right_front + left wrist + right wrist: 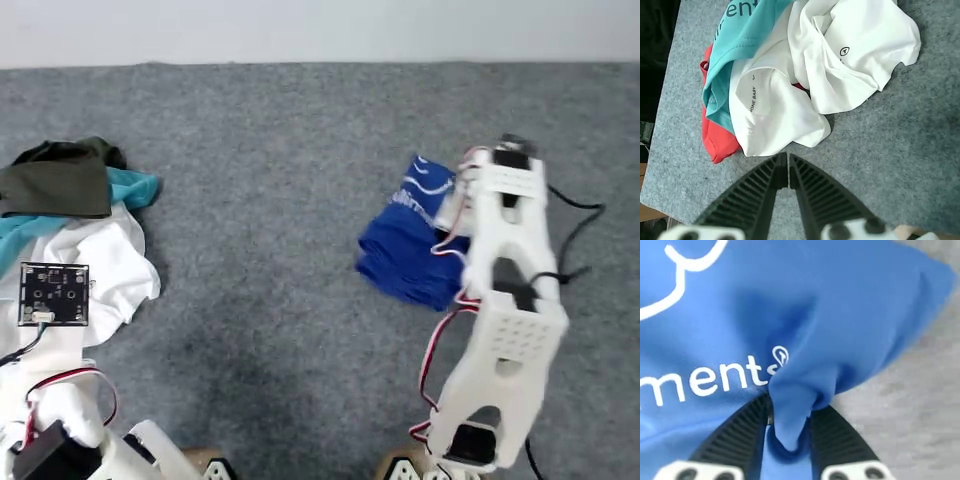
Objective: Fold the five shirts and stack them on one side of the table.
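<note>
We judge the task barely begun: our right tool [790, 409] pinches a fold of the blue shirt [405, 255], folded small, right of mid-bench [270, 150]. The other shirts [770, 105] lie heaped unfolded at the left side, our left tool [788, 165] closed and empty just beside them.

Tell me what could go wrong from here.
The right pincer pinches only a small bunch of the blue shirt; it may slip out or drag the shirt crooked. The white shirt, teal shirt and red shirt lie tangled, so lifting one may drag the others.
</note>
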